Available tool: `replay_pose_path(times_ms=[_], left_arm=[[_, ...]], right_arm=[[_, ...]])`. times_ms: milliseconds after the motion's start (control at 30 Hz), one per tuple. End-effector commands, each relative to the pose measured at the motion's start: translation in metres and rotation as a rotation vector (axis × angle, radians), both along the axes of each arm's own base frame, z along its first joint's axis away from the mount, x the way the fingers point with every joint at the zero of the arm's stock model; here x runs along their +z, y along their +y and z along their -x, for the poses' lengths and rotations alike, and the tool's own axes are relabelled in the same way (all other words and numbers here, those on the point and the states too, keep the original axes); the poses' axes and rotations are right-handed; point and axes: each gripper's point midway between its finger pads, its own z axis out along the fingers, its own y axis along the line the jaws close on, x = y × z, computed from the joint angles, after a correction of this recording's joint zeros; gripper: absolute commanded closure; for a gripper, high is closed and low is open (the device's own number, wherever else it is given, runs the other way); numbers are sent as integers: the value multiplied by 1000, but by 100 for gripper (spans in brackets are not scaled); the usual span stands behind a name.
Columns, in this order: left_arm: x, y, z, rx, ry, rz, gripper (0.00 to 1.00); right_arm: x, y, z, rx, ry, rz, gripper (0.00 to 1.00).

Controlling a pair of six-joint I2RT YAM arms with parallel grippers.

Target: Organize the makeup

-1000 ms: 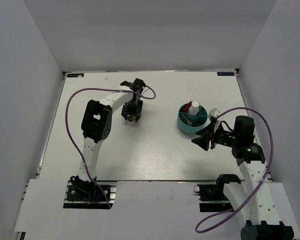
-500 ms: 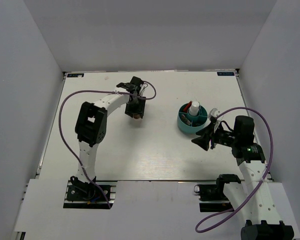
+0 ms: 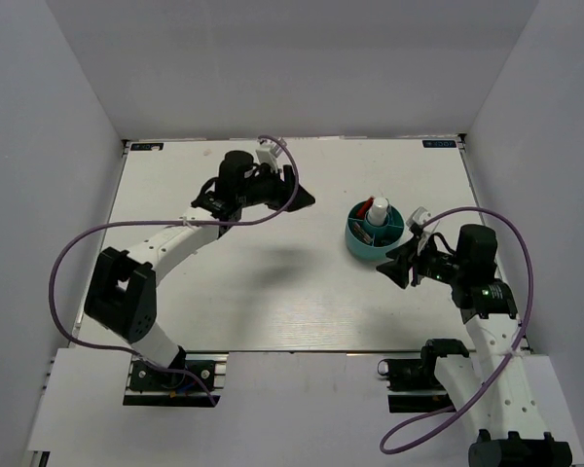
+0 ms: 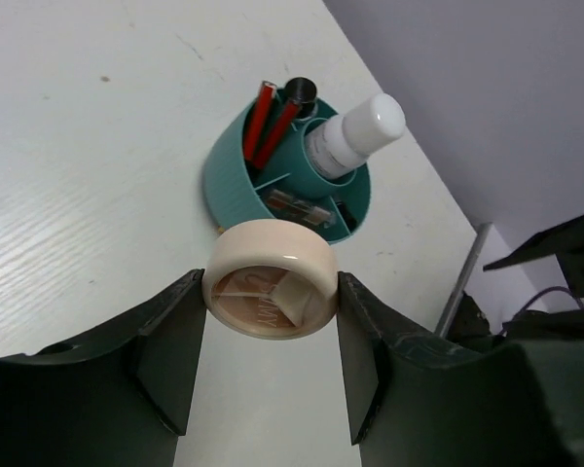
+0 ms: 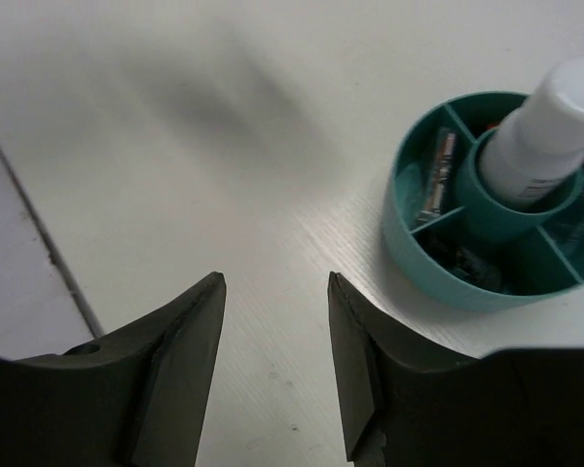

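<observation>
My left gripper (image 4: 271, 297) is shut on a round beige compact (image 4: 273, 272), held in the air over the table a little short of the teal divided tub (image 4: 224, 185). The tub holds a white bottle (image 4: 355, 131), two slim red tubes (image 4: 263, 122), a black tube (image 4: 298, 90) and a small clear-cased piece (image 4: 297, 206). From above, the left gripper (image 3: 305, 197) hangs left of the tub (image 3: 355, 243); the compact itself does not show there. My right gripper (image 5: 275, 287) stands open and empty over bare table, just beside the tub (image 5: 419, 253) and its white bottle (image 5: 550, 126).
Grey walls close in the white table (image 3: 273, 292) at the back and on both sides. The left arm's purple cable (image 3: 88, 243) loops over the left half of the table. The right gripper (image 3: 397, 265) sits close to the tub's front right.
The left arm has swung up from the table's back middle, turned to point right and carried the compact toward the tub. The right arm has barely moved.
</observation>
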Motion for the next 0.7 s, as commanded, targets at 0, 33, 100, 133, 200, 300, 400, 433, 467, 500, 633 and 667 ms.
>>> replay_pose_path(times_ms=[0,33,100,133,200,300,400,433,467,500,633,667], left_arm=[[12,-24,14,-86,-40,133,72],[10,-30,17,-96,-28,146,72],[7,-42,21,-119,-35,162,73],[6,-46,22,-123,-39,168,73],[6,-59,23,-144,-56,183,73],[6,-74,19,-154,-70,191,74],[-1,-91,25,-175,-61,177,74],[-7,-92,21,-164,-57,165,73],[-10,-96,23,-160,-56,158,73],[-14,-99,24,-146,-59,149,73],[-28,-106,19,-97,-55,115,73],[-31,-110,21,-100,-55,110,73]], right_arm=[[37,-16,-27,-151,-157,14,48],[44,-19,-28,-181,-192,17,49],[54,-27,-35,-246,-231,18,50],[58,-35,-38,-296,-250,31,51],[60,-41,-40,-339,-257,42,52],[55,-45,-39,-366,-248,48,52],[50,-47,-38,-384,-235,48,51],[50,-47,-38,-386,-230,45,51],[50,-48,-38,-394,-231,45,51],[48,-48,-38,-394,-227,46,51],[47,-48,-39,-396,-221,44,50],[47,-48,-39,-396,-218,42,51]])
